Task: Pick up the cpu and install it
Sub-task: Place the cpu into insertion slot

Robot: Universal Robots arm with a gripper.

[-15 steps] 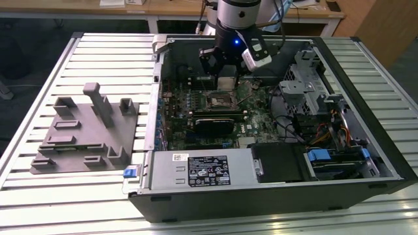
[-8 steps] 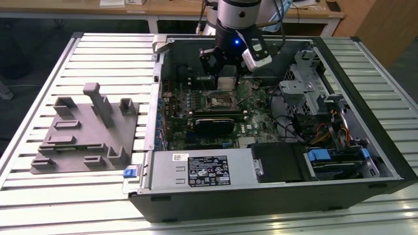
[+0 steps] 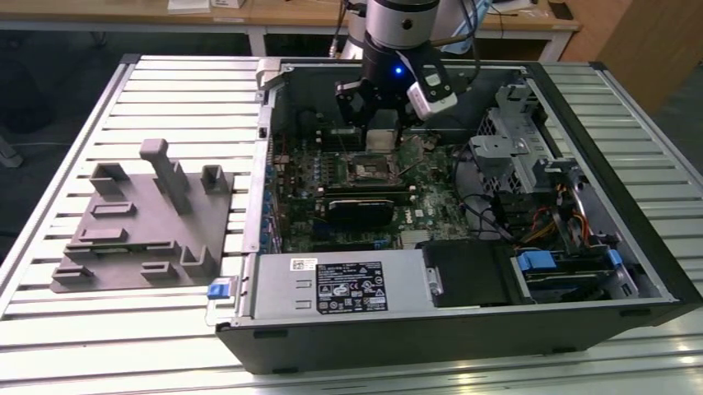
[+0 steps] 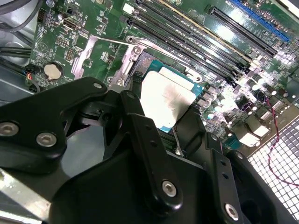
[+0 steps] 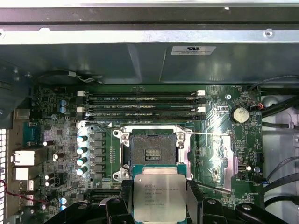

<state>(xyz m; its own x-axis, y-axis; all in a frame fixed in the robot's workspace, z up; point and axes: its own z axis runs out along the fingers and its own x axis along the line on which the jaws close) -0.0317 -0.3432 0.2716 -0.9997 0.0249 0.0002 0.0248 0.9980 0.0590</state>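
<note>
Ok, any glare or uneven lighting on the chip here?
Second wrist view: the pale silvery square cpu glares near-white between the black fingers. First wrist view: its lid is evenly lit. Exterior view: the open black computer case is dim inside.

One cpu [image 5: 160, 196], one socket [image 5: 150, 151], one grey fixture [image 3: 132, 239], one computer case [image 3: 439, 336].

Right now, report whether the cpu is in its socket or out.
Out. The tool grips the cpu by its edges; the socket lies bare in the first wrist view.
</note>
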